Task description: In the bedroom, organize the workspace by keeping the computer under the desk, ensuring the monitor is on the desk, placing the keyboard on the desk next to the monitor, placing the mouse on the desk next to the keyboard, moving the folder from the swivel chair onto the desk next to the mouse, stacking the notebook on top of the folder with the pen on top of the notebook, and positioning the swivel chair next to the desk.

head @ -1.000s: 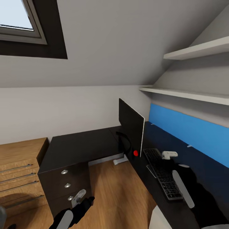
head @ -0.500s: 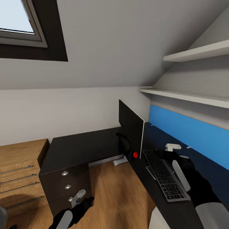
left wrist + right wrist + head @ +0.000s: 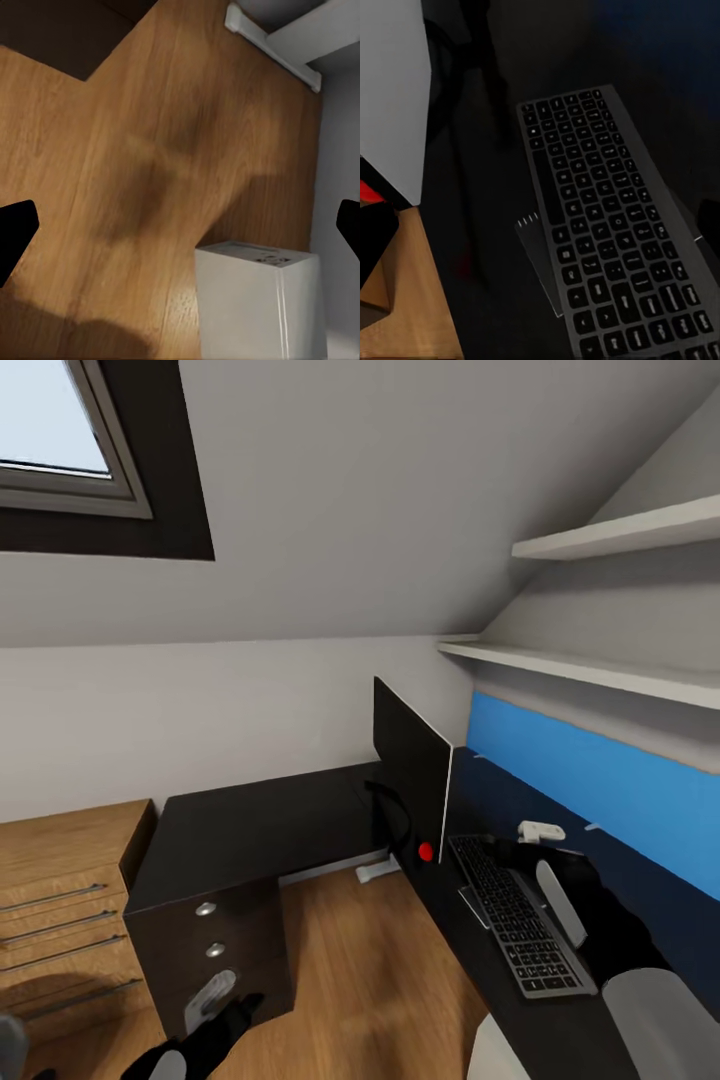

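The monitor (image 3: 415, 775) stands edge-on on the black desk (image 3: 250, 825), a red dot at its lower corner. The silver keyboard (image 3: 515, 920) lies just beside it, its dark keys close in the right wrist view (image 3: 607, 232). A thin dark notebook (image 3: 536, 259) with spiral binding pokes out from under the keyboard's edge. My right gripper (image 3: 505, 850) hovers open over the keyboard's far end. My left gripper (image 3: 225, 1000) hangs open low over the wooden floor. A white box (image 3: 259, 307), apparently the computer, stands on the floor. Mouse, folder and pen are out of view.
A black drawer unit (image 3: 215, 950) with round silver knobs sits under the desk's left wing, beside a wooden chest (image 3: 60, 900). A long blue wall panel (image 3: 600, 790) and white shelves (image 3: 600, 670) run behind the desk. A white desk foot (image 3: 274, 49) crosses the floor.
My right arm has reached further in over the keyboard toward the monitor. My left gripper has dropped lower and to the left. The view has tilted slightly.
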Tool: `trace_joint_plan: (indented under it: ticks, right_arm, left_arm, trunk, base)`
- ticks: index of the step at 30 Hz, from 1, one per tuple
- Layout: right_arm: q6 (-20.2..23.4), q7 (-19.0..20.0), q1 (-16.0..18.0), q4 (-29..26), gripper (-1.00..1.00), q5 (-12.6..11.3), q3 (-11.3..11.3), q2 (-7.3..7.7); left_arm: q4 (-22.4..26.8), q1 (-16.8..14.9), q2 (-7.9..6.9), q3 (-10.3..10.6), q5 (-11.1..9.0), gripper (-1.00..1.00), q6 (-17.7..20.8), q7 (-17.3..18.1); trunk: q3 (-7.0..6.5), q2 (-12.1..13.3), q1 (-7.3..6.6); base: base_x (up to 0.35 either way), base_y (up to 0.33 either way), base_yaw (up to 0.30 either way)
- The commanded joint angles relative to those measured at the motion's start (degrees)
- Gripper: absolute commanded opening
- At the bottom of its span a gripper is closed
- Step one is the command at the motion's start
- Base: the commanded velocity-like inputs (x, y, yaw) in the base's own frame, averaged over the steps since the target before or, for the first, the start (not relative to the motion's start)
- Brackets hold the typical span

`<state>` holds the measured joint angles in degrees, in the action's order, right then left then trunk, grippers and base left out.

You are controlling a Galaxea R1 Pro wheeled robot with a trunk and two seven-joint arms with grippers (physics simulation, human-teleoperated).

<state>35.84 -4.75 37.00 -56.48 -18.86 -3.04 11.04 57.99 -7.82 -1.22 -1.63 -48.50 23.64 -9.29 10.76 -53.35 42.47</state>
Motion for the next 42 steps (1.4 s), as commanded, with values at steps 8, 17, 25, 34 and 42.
trace_joint_plan:
  ticks: [8, 17, 25, 34, 42]
  right_arm:
    - [0.2, 0.3, 1.7, 3.4, 1.0, -0.8, -0.2, 0.16]
    - [0.2, 4.0, 2.0, 3.7, 1.0, -0.7, -0.1, 0.42]
    - [0.2, 4.9, 2.0, 3.6, 1.0, -0.6, -0.2, 0.12]
    - [0.2, 5.0, 1.9, 3.4, 1.0, -0.6, -0.2, -0.11]
    - [0.1, 5.0, 1.9, 3.4, 1.0, -0.6, -0.2, -0.14]
  left_arm:
    - [4.6, 5.1, -3.33, -0.4, -0.3, 1.0, 0.3, -0.5]
    - [4.2, 8.2, -4.8, -1.8, -0.1, 1.0, -0.4, -0.7]
    - [2.8, 10.1, -5.89, -2.1, 0.0, 1.0, -0.6, 0.0]
    - [2.4, 11.5, -6.31, -2.2, -0.1, 1.0, -1.7, -0.1]
    - [1.6, 11.6, -6.45, -2.5, -0.4, 1.0, -4.5, -0.7]
  trunk:
    - [-1.36, 3.2, -1.75]
    - [-2.97, 6.8, -3.73]
    - [-4.41, 10.0, -5.49]
    - [-6.02, 13.6, -7.46]
    - [-7.46, 16.8, -9.22]
  base:
    - [0.0, 0.0, 0.0]
    - [0.0, 0.0, 0.0]
    - [0.0, 0.0, 0.0]
    - [0.0, 0.0, 0.0]
    - [0.0, 0.0, 0.0]
